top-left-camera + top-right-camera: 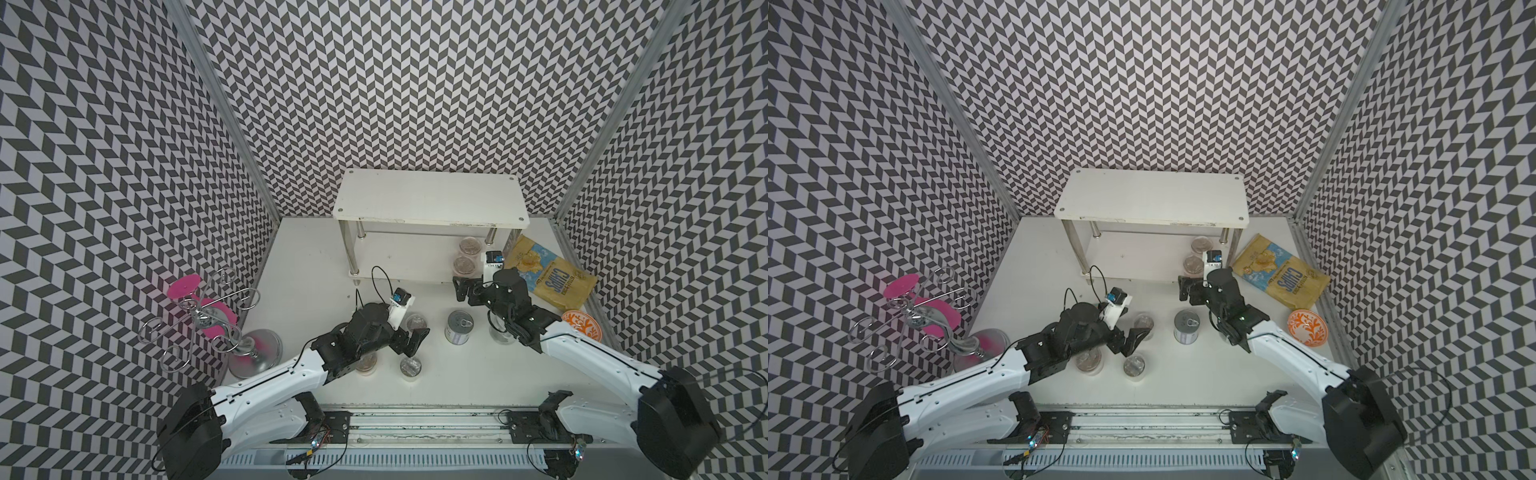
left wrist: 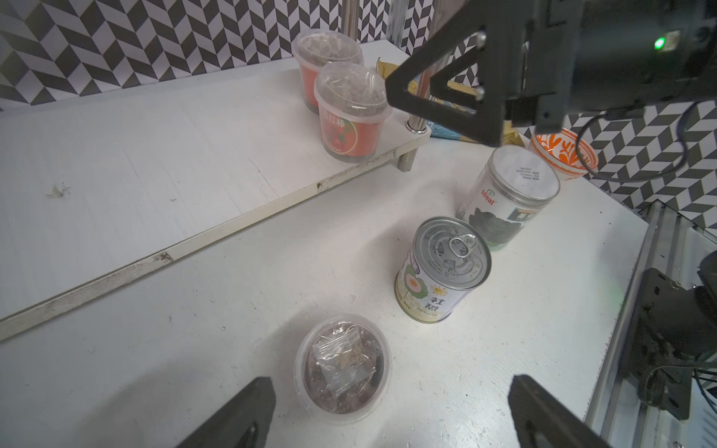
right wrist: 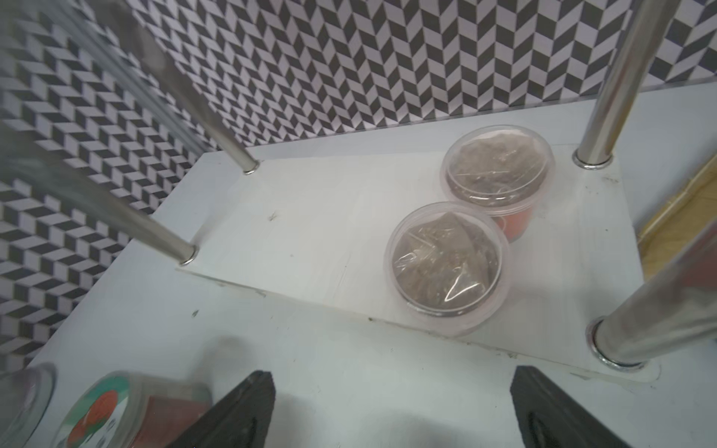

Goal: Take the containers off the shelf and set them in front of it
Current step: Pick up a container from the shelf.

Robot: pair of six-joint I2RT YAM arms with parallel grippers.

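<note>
Facing two cups [image 3: 446, 258] at the right end of the shelf's [image 1: 428, 195] lower board, by its near edge.
Right gripper [image 3: 392, 376] wide apart, empty, just off that edge; left gripper [image 2: 392, 384], also apart, hangs over a loose cup [image 2: 343, 368] on the table [image 1: 316, 266], can [image 2: 442, 271] nearby.

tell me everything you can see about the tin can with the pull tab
The tin can is a short metal cylinder with a silver ridged lid and an unpulled ring tab. Its white label shows a drawn flower, a sun and printed characters. It stands upright and unopened on the white table, in front of the shelf, between a clear jar and a film-topped cup. Only the table touches it.
</note>
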